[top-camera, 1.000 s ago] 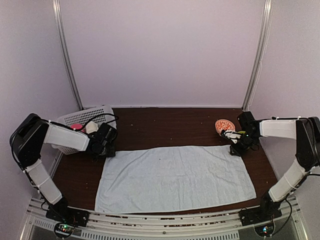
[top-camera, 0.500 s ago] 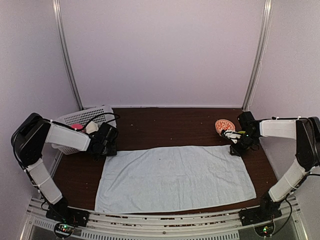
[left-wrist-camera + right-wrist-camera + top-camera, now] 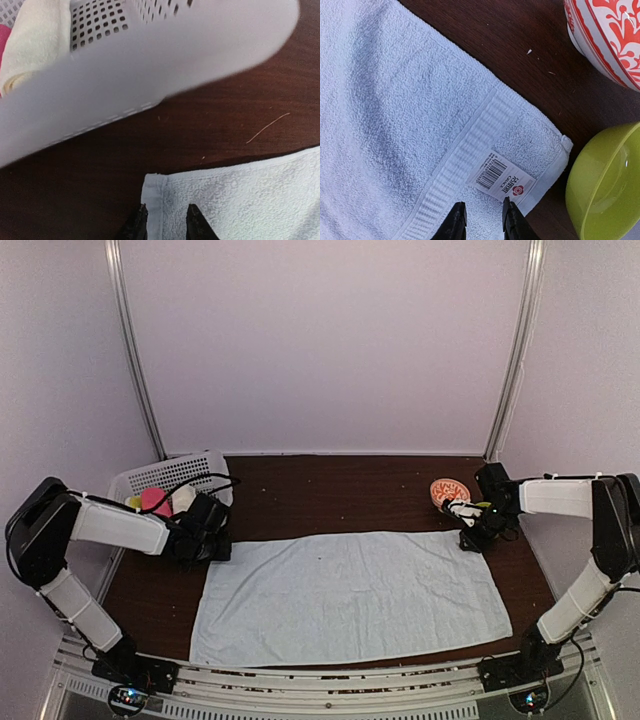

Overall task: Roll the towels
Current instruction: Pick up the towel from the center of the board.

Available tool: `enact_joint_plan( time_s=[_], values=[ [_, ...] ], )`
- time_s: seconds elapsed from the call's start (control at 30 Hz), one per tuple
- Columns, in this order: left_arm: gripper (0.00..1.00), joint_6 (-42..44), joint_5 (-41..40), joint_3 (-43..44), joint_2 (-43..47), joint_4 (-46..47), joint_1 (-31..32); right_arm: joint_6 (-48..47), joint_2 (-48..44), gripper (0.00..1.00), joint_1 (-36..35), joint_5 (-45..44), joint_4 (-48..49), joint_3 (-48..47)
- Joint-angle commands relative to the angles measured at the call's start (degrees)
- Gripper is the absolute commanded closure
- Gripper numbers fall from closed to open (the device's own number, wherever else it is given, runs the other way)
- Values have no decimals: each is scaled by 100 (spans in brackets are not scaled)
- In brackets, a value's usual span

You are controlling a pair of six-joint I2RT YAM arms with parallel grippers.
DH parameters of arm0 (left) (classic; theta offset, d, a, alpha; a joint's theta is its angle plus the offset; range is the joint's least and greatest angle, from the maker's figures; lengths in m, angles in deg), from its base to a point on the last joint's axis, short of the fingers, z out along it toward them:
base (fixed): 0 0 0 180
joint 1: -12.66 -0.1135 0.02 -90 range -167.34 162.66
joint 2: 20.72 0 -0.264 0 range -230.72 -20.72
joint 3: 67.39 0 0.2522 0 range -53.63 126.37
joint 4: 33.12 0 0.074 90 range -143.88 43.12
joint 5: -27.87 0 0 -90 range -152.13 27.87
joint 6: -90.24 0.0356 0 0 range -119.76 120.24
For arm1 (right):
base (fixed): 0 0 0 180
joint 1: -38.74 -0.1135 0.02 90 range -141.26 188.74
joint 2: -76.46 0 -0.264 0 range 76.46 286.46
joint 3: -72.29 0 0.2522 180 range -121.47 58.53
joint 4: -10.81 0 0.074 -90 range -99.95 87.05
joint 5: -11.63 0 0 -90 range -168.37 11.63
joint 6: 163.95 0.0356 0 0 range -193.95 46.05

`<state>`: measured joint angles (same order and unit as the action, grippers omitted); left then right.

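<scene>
Your towel [image 3: 350, 590] lies spread flat on the dark wooden tabletop [image 3: 330, 490]. It is a pale blue terry rectangle with a nubby loop pile and smooth woven hems. Its long axis runs left to right, with one short end toward each arm.

Your left fingers [image 3: 136, 227] are at its far left corner, one on either side of the stitched side hem. The gap between them is narrow and their tips run off the picture, so you cannot tell whether they pinch the cloth. Your right fingers [image 3: 455, 222] are over the far right corner, beside a ribbed band and a white barcode label [image 3: 502, 182]. They are also narrowly parted, and the grip is just as unclear.

Just beyond the left corner stands a white perforated plastic basket [image 3: 150, 477] holding a cream roll [image 3: 30, 45] and a pink roll [image 3: 153, 500]. Near the right corner sit a glossy lime bowl [image 3: 605, 185] and a red-patterned bowl [image 3: 449, 489].
</scene>
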<state>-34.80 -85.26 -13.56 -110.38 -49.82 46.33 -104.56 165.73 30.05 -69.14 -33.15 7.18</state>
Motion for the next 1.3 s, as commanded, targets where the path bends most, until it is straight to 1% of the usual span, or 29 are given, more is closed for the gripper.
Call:
enact_joint_plan(
  time_s=[0.0,0.03,0.13,0.2,0.3,0.4,0.53,0.67,0.83,0.9,0.97,1.13,1.27],
  values=[
    [73,-359,-160,-33,-240,-121,8,42,38,74,-1,17,-30,-129],
    [72,-416,-191,-86,-248,-17,9,46,31,74,-1,21,-26,-129],
    [63,-478,-269,-159,-444,262,2,64,26,74,-1,34,-47,-134],
    [61,-483,-272,-33,-765,312,2,52,20,74,0,19,-74,-144],
    [62,-486,-211,157,-1110,439,7,21,27,74,3,-42,-112,-153],
    [68,-539,-169,170,-1242,542,0,3,-6,74,-1,-78,-122,-156],
    [78,-605,-239,84,-1067,403,0,19,-31,74,-1,-75,-127,-123],
    [88,-697,-225,-143,-527,68,0,10,-17,74,-1,-80,-123,-127],
    [97,-858,-458,-639,356,-409,5,2,117,74,-1,-27,-105,-199],
    [98,-861,-538,-827,675,-518,-2,11,202,74,-2,32,-129,-278],
    [99,-862,-574,-931,799,-635,-31,11,282,74,-1,84,-154,-356],
    [99,-969,-577,-882,709,-819,-116,65,529,75,-89,142,-136,-657],
    [97,-1062,-570,-793,635,-892,-130,272,894,75,-124,-130,-72,-1180]
  ],
)
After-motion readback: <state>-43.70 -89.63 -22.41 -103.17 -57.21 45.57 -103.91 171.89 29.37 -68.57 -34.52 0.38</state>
